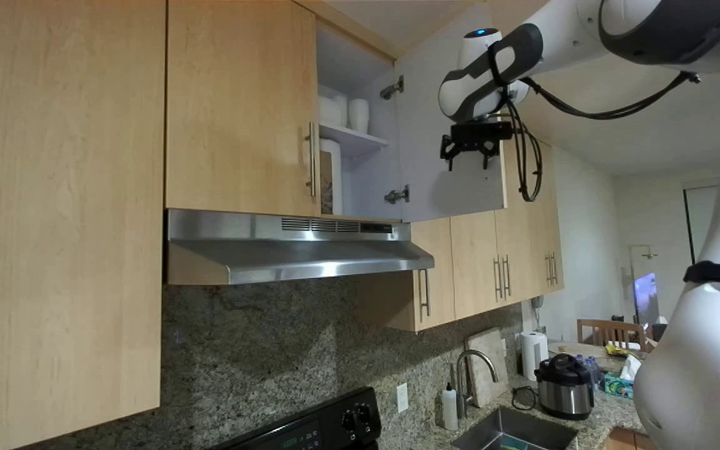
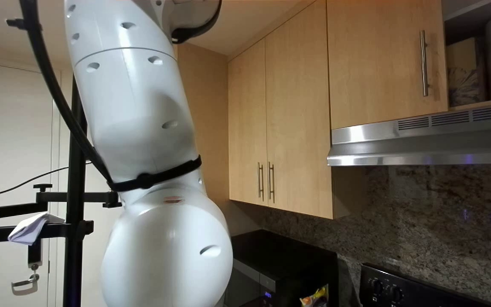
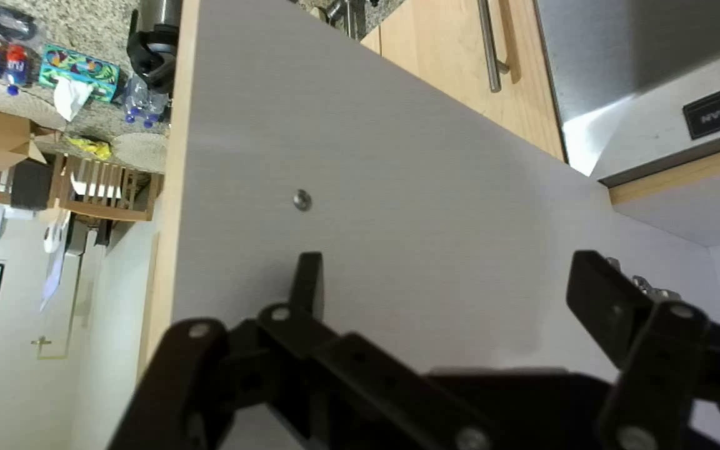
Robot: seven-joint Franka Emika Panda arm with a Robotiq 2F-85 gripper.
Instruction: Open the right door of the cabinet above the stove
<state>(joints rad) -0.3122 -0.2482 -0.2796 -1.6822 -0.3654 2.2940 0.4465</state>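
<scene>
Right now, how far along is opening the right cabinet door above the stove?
Done: the right door stands wide open, its hinges showing and the cabinet uncovered on that side. In hand: nothing gripped; the open gripper hangs by the door's inner face, contact unclear. Remaining: probably just backing the gripper away, since it overlaps the door in an exterior view.

Flat rectangular wooden right door (image 1: 425,144): whitish inner face, light-maple edge.
Short two-door wooden cabinet (image 1: 241,106): light maple outside, white within.
Flat-paneled stove (image 1: 335,422): glossy black, green display (image 1: 289,443).
Speckled stone backsplash (image 1: 260,337): grey mottled with brown.
Jointed fingers (image 3: 604,306): matte black.
</scene>
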